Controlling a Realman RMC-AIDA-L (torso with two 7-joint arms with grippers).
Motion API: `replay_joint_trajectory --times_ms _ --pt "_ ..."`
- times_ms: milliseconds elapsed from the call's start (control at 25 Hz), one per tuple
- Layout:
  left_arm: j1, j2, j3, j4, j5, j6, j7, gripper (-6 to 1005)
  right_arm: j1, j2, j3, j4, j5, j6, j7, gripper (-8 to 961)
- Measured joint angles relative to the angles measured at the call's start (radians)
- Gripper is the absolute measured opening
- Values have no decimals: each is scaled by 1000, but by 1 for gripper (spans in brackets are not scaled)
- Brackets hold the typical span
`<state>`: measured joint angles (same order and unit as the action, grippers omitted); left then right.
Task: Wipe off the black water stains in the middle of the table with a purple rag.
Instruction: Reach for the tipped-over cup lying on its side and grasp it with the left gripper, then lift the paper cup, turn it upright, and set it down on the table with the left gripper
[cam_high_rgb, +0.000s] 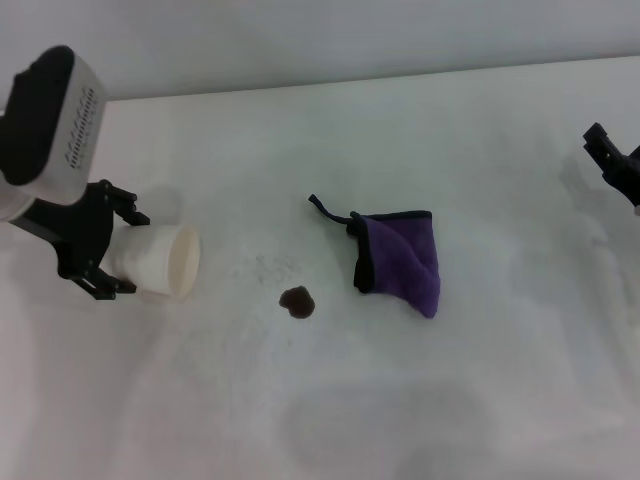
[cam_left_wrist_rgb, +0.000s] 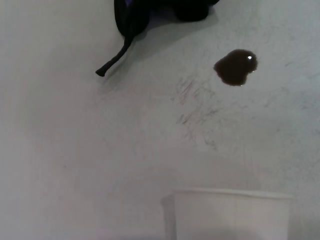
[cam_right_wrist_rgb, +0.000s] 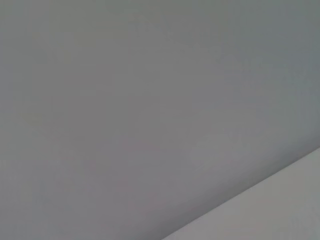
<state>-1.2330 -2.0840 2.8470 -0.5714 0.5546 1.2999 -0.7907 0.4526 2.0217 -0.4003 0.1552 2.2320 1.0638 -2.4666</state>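
The purple rag (cam_high_rgb: 402, 260) lies folded near the middle of the white table (cam_high_rgb: 470, 400), its black loop (cam_high_rgb: 325, 207) pointing left. Just left of it and a little nearer to me sits the black water stain (cam_high_rgb: 298, 302), a small dark blot, bare and apart from the rag. The left wrist view shows the stain (cam_left_wrist_rgb: 236, 66) and the rag's black edging (cam_left_wrist_rgb: 150, 10) beyond it. My left gripper (cam_high_rgb: 113, 246) is at the far left, open around a white paper cup (cam_high_rgb: 160, 262) lying on its side. My right gripper (cam_high_rgb: 615, 160) hangs at the right edge, away from the rag.
The cup's open mouth faces the stain, with a hand's width of bare table between them; its rim (cam_left_wrist_rgb: 232, 192) shows in the left wrist view. Faint grey speckles (cam_high_rgb: 265, 268) mark the surface beside the stain. A grey wall fills the right wrist view.
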Motion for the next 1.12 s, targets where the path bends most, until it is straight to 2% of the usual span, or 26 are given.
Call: replay_joint_trajectory --times_ms 160,480,720,1080,1120 --pt "14 1 0 50 1 -52 -19 872 2 0 0 -6 0 -1 0 875" --pt "22 1 0 82 6 -63 -38 861 2 -2 0 -13 0 -1 0 875" --pt "23 1 0 82 -9 -63 -67 798 1 -2 0 -14 0 -1 0 875" --pt "20 3 0 59 -119 -63 -166 704 1 0 0 -26 -3 -1 0 874" --pt "24 3 -1 49 -164 -56 -186 696 2 0 0 -27 -3 -1 0 874"
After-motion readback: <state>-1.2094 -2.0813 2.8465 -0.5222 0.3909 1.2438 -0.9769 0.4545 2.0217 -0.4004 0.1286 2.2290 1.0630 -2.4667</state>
